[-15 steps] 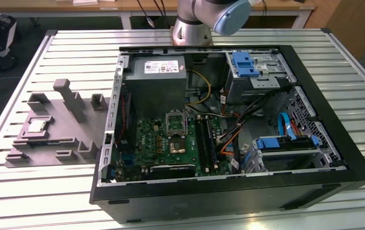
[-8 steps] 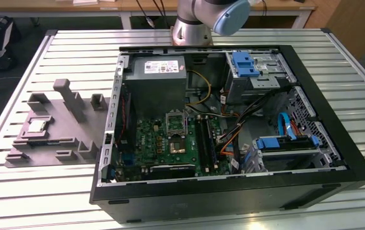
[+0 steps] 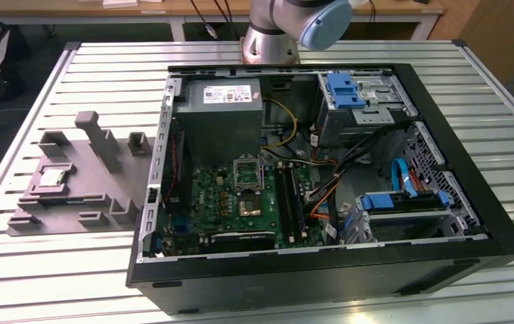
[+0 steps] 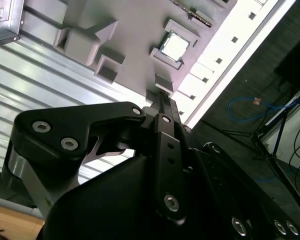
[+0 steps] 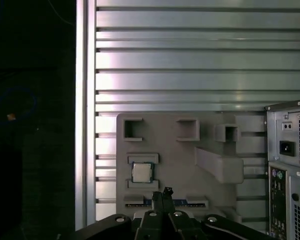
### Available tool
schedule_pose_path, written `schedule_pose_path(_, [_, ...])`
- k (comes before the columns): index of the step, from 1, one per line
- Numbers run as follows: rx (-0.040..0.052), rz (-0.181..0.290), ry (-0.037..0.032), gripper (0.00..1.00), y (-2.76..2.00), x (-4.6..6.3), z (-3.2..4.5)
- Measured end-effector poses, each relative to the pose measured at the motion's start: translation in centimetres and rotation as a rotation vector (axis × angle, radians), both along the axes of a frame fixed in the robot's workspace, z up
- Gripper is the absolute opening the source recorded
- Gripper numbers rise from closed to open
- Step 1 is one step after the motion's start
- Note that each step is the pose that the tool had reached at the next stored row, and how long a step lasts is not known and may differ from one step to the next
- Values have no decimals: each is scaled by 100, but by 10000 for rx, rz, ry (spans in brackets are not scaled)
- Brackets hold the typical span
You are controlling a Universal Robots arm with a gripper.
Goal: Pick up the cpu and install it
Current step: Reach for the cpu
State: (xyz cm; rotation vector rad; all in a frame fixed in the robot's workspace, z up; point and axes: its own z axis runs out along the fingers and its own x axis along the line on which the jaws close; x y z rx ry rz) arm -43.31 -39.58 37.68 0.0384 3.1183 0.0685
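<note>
The cpu (image 5: 141, 172) is laid flat in a small square pocket of the grey holder tray (image 5: 165, 150), shiny side up; low grey walls are set close against two of its sides, most likely so that it cannot slide and can be found in the same spot each time. The tray is placed on the slatted metal table (image 5: 190, 60), just beside the open black computer case (image 3: 329, 277), probably so that the trip to the case is a short one. The gripper (image 5: 166, 193) is held above the tray, near the cpu but not touching it; its tips are seen closed together and nothing is gripped between them; the cpu is not yet picked up.

In the exterior view the inside of the case is shown; the green motherboard (image 3: 229, 202) is seen there, with the silver socket frame (image 3: 248, 172) on it, where the cpu is probably meant to go; the cpu lies well apart from it, on the exterior view's left; the arm (image 3: 284, 27) is seen rising from the table behind the case. In both wrist views the cpu and its pocket are seen from closer up; in the first wrist view the back of the case is seen beside the tray; in the second wrist view the black body of the gripper is seen from the side, with the cpu beyond its tips.
</note>
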Motion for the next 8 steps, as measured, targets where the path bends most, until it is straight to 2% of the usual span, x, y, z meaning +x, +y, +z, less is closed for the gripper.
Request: schedule_pose_path(8, [0,1,-1,11,1,-35,-2])
